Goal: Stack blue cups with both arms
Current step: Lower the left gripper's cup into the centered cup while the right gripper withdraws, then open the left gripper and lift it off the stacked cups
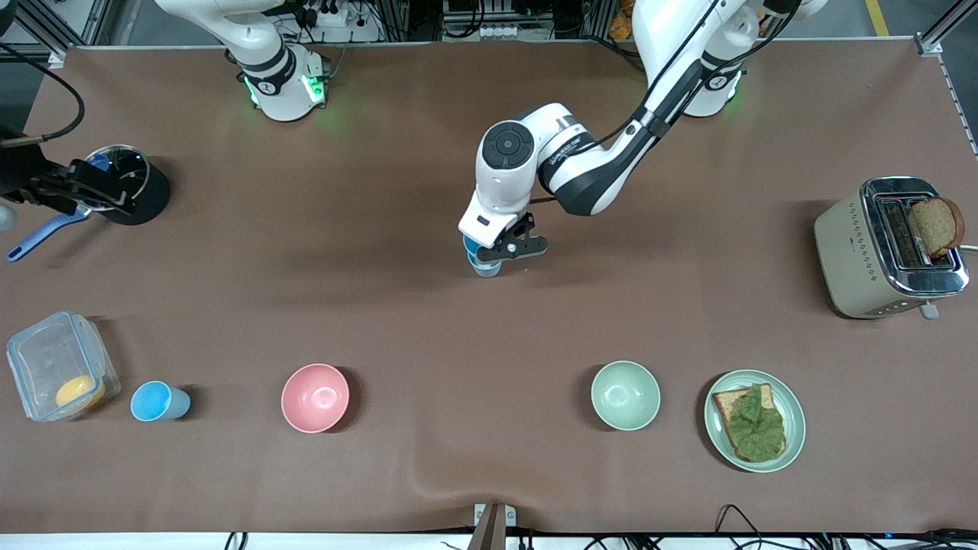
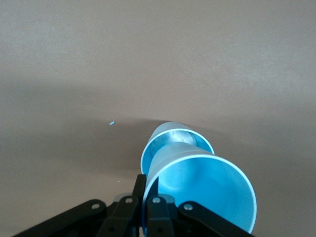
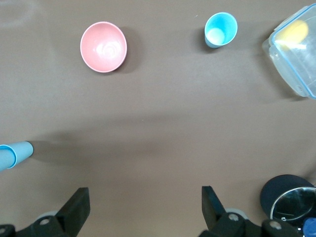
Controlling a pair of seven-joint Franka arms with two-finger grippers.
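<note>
My left gripper [image 1: 498,248] is over the middle of the table, shut on the rim wall of a blue cup [image 1: 474,247]. In the left wrist view the gripper [image 2: 148,186] has one finger inside and one outside the held cup [image 2: 202,190]. That cup's base sits in the mouth of a second blue cup [image 2: 170,140] standing on the table [image 1: 486,267]. A third blue cup [image 1: 158,401] stands near the front, toward the right arm's end, and also shows in the right wrist view [image 3: 220,28]. My right gripper [image 1: 103,192] is open and empty, held high beside the black pot, its jaws wide apart in its own view [image 3: 144,200].
A black pot [image 1: 131,186] with a blue handle is at the right arm's end. A clear lidded box [image 1: 57,367], pink bowl [image 1: 315,397], pale green bowl [image 1: 625,395] and a plate with toast [image 1: 755,420] line the front. A toaster [image 1: 886,248] stands at the left arm's end.
</note>
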